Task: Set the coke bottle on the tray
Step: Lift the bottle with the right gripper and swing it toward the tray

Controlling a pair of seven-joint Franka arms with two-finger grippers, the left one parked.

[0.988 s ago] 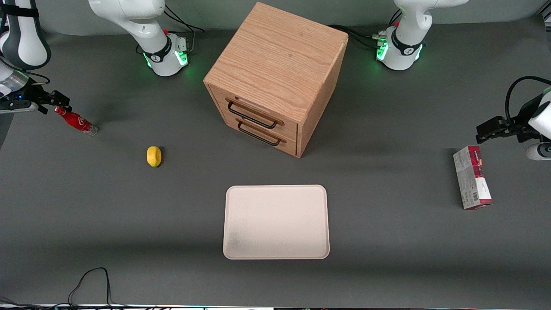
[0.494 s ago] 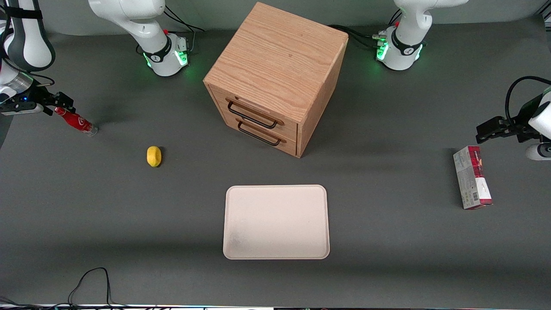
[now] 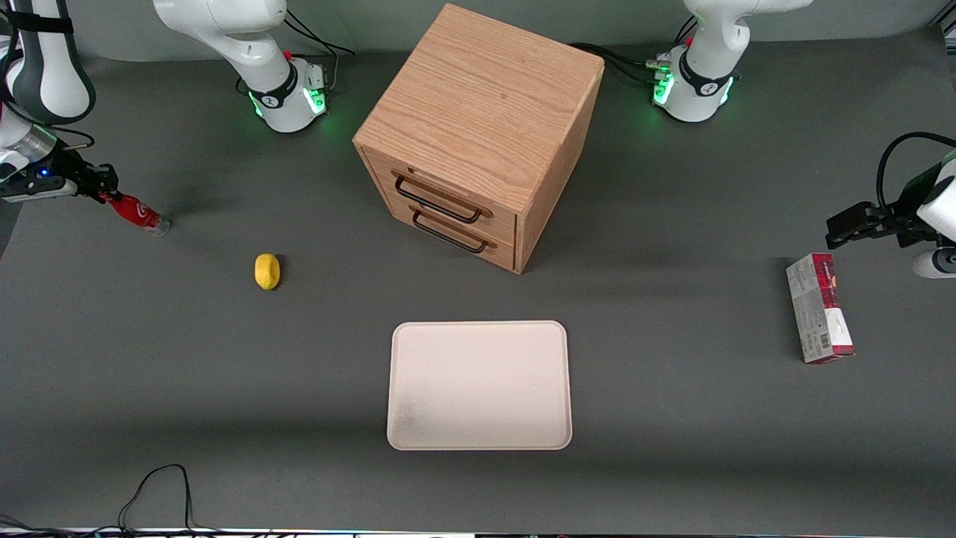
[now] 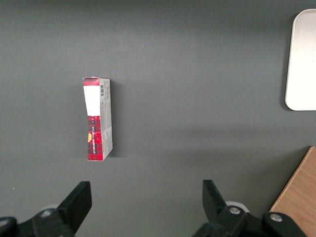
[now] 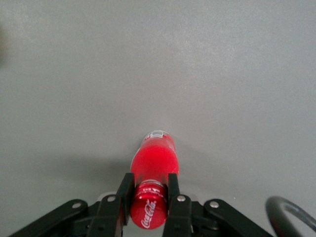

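Coke bottle (image 5: 154, 168) standing on table, neck clamped in gripper (image 5: 148, 193) jaws, cap partly hidden, tray (image 3: 479, 385) well apart

Working right arm at its end of the table, forearm descending from above and wrist bent so that the gripper (image 3: 107, 187) sits well above the table surface. In the right wrist view the gripper (image 5: 148, 193) has its two black fingers (image 5: 124, 190) pressed against either side of the coke bottle (image 5: 154, 165) at the neck, just under the cap; the jaws stand narrow, gripping the neck.
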